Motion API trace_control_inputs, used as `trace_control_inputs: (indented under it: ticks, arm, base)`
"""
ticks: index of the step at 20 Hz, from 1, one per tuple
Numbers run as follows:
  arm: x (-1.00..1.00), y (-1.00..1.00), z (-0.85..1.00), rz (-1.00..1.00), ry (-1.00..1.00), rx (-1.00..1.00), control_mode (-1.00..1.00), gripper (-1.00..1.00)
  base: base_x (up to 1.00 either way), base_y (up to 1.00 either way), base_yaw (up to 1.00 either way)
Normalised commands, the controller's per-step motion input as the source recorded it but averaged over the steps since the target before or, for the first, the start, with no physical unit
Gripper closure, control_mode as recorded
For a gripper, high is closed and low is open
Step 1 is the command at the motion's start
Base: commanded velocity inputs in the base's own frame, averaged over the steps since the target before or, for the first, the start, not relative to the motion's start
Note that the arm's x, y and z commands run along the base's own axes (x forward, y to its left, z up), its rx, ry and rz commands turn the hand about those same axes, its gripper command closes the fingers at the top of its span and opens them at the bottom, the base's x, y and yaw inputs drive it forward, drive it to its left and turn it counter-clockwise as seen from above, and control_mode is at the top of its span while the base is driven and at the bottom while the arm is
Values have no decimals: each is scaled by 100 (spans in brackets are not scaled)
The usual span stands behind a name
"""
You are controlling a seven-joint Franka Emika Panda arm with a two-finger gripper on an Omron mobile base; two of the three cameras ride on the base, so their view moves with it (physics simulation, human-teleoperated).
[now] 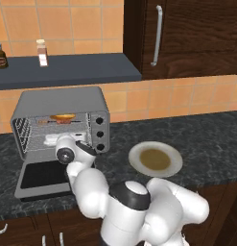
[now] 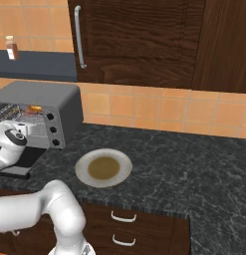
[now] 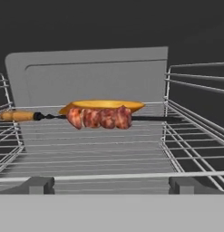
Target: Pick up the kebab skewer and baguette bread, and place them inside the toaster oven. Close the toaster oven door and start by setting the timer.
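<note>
Two foods: the kebab skewer (image 3: 99,117) and the baguette bread (image 3: 102,105) both lie on the wire rack (image 3: 95,149) inside the toaster oven (image 1: 62,101), straight ahead of the tool and beyond its tips.
Skewer: a thin stiff stick, meat chunks bunched at its middle, a pale wooden handle at the end lying left of the tool; probably light, and likely to roll or pivot if nudged at one end.
Bread: just behind the skewer from the tool, touching it or nearly so; a firm crust, light, likely to dent under a hard squeeze.
Hold: neither food needs lifting now, judging by where they lie; if one did, the skewer's meat cluster gives the broadest purchase and the loaf is best taken across its width.
Tool: (image 3: 111,185) released, jaws spread wide with nothing between them, at the oven mouth.
Door: the toaster oven door (image 1: 43,178) lies folded down flat below the tool, glass up; a rigid hinged panel, best lifted from under its outer edge near the handle, I judge.
Knobs: three dark round knobs (image 1: 100,134) on the panel to the tool's right; small, smooth, possibly slippery to twist.
Surface: dark speckled surface (image 1: 196,139) carries the oven and a plate (image 1: 155,159) well off to the tool's right.
</note>
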Motion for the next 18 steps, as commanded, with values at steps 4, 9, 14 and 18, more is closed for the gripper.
trace_control_inputs:
  ticks: [4, 9, 14, 18]
  arm:
    - [23, 3, 0, 0, 0, 0, -100, -100]
    - [21, 4, 0, 0, 0, 0, -100, -100]
    - [10, 2, 0, 0, 0, 0, -100, -100]
    - [-37, 0, 0, 0, 0, 0, -100, -100]
  base:
    - [0, 0, 0]
    - [0, 0, 0]
    - [0, 0, 0]
    - [0, 0, 0]
